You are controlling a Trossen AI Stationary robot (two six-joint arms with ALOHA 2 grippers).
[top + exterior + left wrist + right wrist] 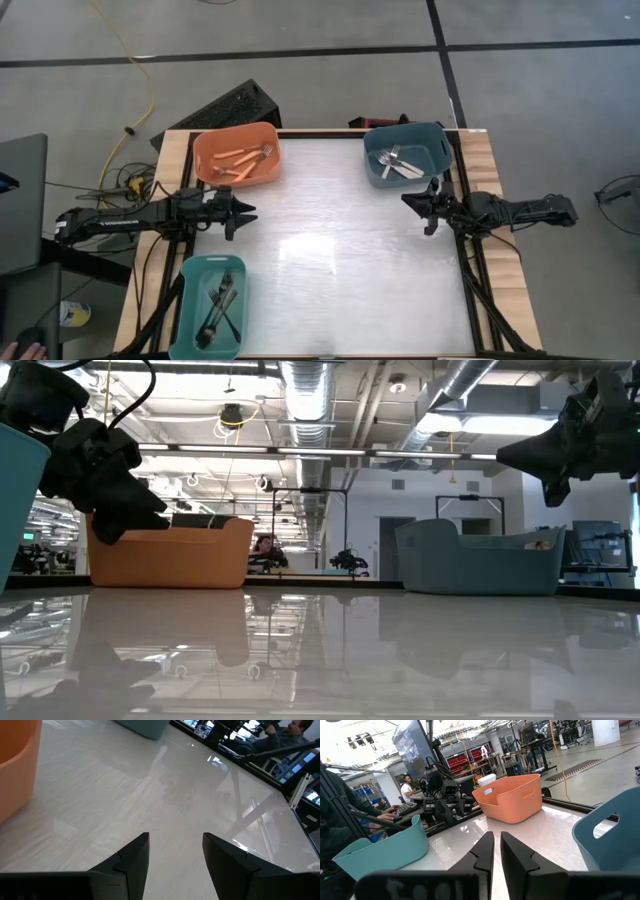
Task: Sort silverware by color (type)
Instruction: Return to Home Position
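Nearest, at the near-left corner: green bin point(213, 260), holding the dark forks point(220, 308) in a loose heap. Off the table's left edge, a dark panel point(20, 200). On the floor beyond the far edge, a yellow cable point(140, 80) and a black ribbed case point(225, 108) just behind the orange bin point(235, 130). Inside that far-left bin, the orange-handled forks point(245, 160). Between the two left bins, left gripper point(250, 211) hovering above the table's left side, pointing right, fingers apart and gripping nothing. White lettering along its arm, too small to read. Glossy white table point(340, 250) in the middle, mirroring the ceiling lights. At the far-right corner, blue bin point(440, 150) with the silver and white-handled forks point(398, 165) inside. Just on its near side, right gripper point(406, 199), pointing left, fingers drawn together to a thin slit, gripping nothing, well apart from the left gripper. Beyond the far edge in the low view, a person point(265, 547), showing small between the orange and blue bins.
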